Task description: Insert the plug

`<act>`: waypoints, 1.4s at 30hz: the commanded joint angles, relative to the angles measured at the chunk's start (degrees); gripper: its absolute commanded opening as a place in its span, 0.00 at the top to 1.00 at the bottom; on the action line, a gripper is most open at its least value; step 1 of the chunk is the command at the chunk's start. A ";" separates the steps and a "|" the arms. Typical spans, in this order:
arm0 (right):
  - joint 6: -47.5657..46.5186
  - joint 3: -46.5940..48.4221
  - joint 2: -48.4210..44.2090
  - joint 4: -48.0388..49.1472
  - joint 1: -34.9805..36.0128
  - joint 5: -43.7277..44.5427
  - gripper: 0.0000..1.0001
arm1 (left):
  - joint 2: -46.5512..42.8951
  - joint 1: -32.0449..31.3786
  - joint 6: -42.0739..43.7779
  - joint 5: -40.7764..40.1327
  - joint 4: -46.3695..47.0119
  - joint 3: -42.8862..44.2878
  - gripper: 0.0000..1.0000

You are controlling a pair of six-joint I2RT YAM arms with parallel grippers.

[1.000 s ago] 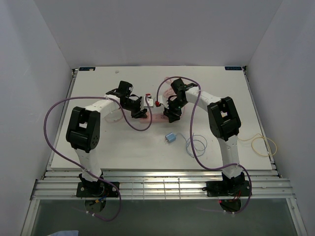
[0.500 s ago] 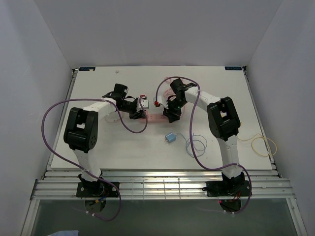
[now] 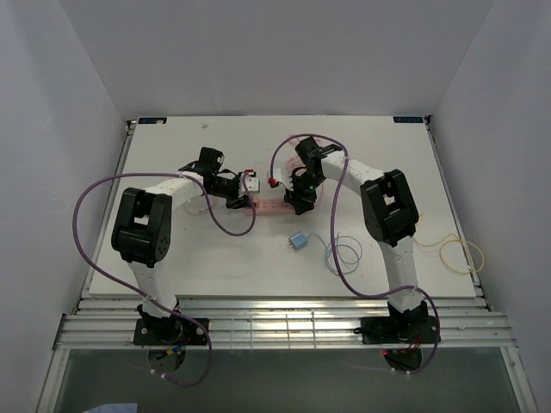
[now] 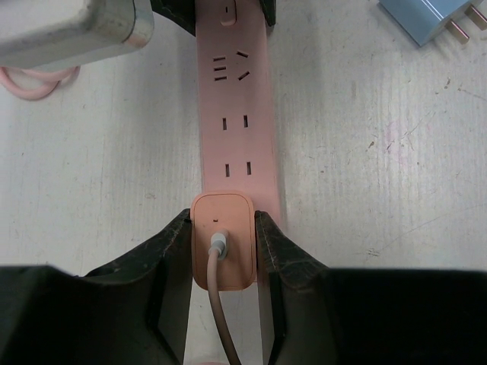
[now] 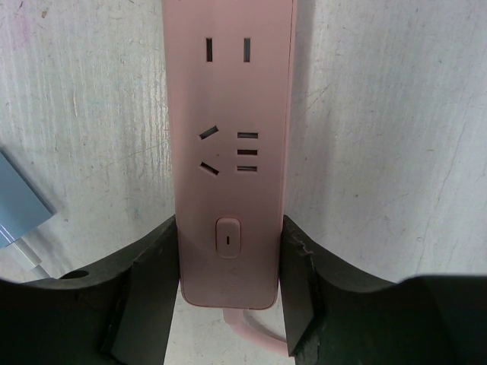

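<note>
A pink power strip (image 4: 236, 114) lies flat on the white table (image 3: 172, 249), between the two arms in the top view (image 3: 272, 206). My left gripper (image 4: 221, 222) is shut on a pink plug (image 4: 232, 262) with a pink cord. The plug stands on the near end of the strip, and its prongs are hidden. My right gripper (image 5: 229, 232) is shut on the switch end of the power strip (image 5: 228, 99), one finger on each long side. Several sockets between the two grippers show bare.
A blue adapter (image 3: 298, 243) with a thin coiled cable (image 3: 344, 253) lies in front of the strip, also in the left wrist view (image 4: 426, 19). A yellow cable loop (image 3: 461, 252) lies at the table's right edge. The pink cord coils (image 4: 34, 80) beside the strip.
My left gripper has hardly moved, holding the plug at the strip's left end. The right gripper has stayed on the strip.
</note>
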 commanded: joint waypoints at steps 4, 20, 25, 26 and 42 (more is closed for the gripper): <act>1.40 -0.63 2.29 -2.12 1.95 2.09 0.92 | 8.36 2.20 2.25 -20.58 -14.16 -5.71 1.00; 0.87 -1.16 0.97 -2.21 2.48 2.62 0.92 | 13.28 3.07 7.88 -17.16 -22.60 0.09 1.00; 0.52 -1.24 1.06 -2.38 2.65 2.97 0.92 | 15.39 3.87 8.14 -15.04 -25.75 2.46 1.00; 0.52 -1.24 0.97 -2.38 2.65 2.97 0.92 | 15.57 3.87 8.32 -14.95 -26.37 3.07 1.00; 0.78 -1.16 1.14 -2.65 3.09 4.64 0.92 | 18.29 3.95 7.53 -13.81 -32.53 5.98 1.00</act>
